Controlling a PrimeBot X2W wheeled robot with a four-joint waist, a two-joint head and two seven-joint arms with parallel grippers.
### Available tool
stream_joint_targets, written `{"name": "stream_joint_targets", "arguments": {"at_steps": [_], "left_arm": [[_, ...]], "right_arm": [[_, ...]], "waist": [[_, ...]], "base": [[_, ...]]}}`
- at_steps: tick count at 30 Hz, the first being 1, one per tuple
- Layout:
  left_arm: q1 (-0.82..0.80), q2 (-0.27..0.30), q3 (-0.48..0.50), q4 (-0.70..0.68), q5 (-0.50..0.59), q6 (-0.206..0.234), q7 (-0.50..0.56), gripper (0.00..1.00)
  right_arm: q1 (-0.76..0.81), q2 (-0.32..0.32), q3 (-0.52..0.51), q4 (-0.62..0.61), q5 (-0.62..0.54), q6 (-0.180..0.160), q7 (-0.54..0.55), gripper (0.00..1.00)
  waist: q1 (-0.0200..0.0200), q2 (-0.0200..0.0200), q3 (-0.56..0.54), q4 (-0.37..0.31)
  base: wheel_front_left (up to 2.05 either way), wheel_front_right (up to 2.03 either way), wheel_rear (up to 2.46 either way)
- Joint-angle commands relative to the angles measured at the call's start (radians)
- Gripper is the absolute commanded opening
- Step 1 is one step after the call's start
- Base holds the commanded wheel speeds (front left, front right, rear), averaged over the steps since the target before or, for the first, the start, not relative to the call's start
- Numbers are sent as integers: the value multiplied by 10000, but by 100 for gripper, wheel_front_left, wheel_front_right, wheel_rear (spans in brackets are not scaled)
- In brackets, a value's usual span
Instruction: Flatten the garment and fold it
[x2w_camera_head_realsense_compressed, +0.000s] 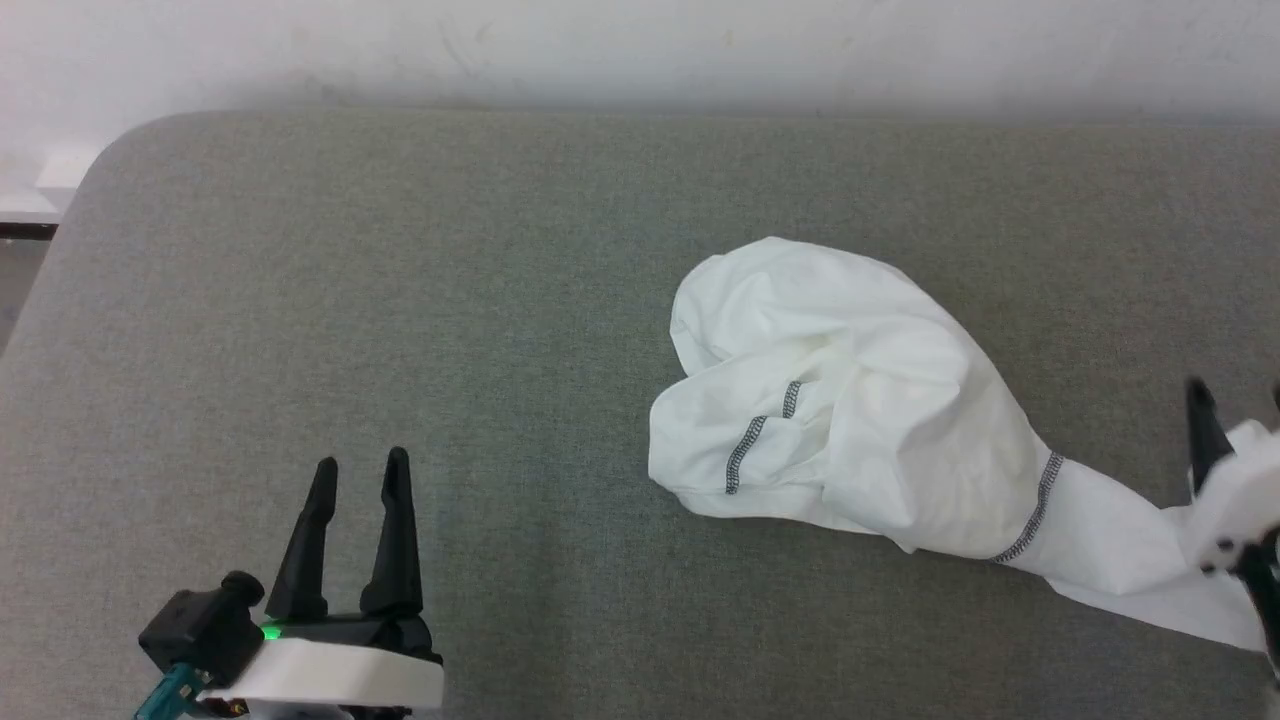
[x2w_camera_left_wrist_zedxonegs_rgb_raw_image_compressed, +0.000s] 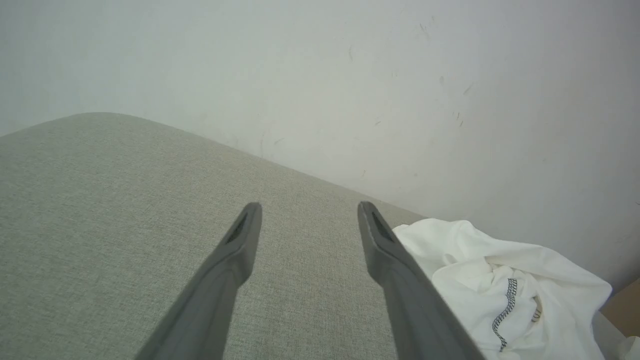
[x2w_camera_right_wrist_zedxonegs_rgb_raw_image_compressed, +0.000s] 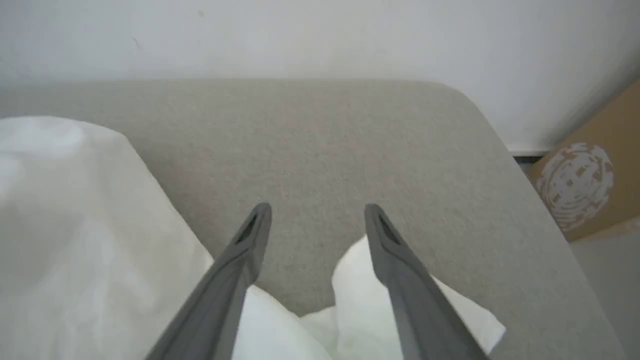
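Note:
The garment (x2w_camera_head_realsense_compressed: 850, 380) lies bunched in a white heap right of the table's middle, with dark zigzag seams showing. One sleeve (x2w_camera_head_realsense_compressed: 1120, 540) trails from it toward the lower right. My right gripper (x2w_camera_head_realsense_compressed: 1237, 395) hangs open above that sleeve's end at the right edge of the head view. In the right wrist view its fingers (x2w_camera_right_wrist_zedxonegs_rgb_raw_image_compressed: 317, 208) stand apart, with white fabric (x2w_camera_right_wrist_zedxonegs_rgb_raw_image_compressed: 360, 300) lying under and between them lower down. My left gripper (x2w_camera_head_realsense_compressed: 361, 462) is open over bare table at the lower left, well apart from the garment (x2w_camera_left_wrist_zedxonegs_rgb_raw_image_compressed: 500, 285). The collar and logo are hidden.
The grey fabric-covered table (x2w_camera_head_realsense_compressed: 400, 250) has rounded corners and its far edge meets a white wall (x2w_camera_head_realsense_compressed: 640, 50). A brown cardboard box (x2w_camera_right_wrist_zedxonegs_rgb_raw_image_compressed: 585, 175) stands off the table's right side. Bare table surface stretches left of the heap.

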Motion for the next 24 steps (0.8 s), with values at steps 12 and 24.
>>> {"name": "stream_joint_targets", "arguments": {"at_steps": [12,24], "left_arm": [[-293,-19,-311,178,-290,40,-47,100],[-499,-20,-453,462,-548,57,-47,100]], "right_arm": [[-2566,-661,3575,432,1177,-9,2082,100],[-2964,-1168,4697,2395,1138,-9,2534,0]], "waist": [[0,-2,432,984],[0,-2,488,1848]], "base": [[0,0,0],[0,0,0]]}}
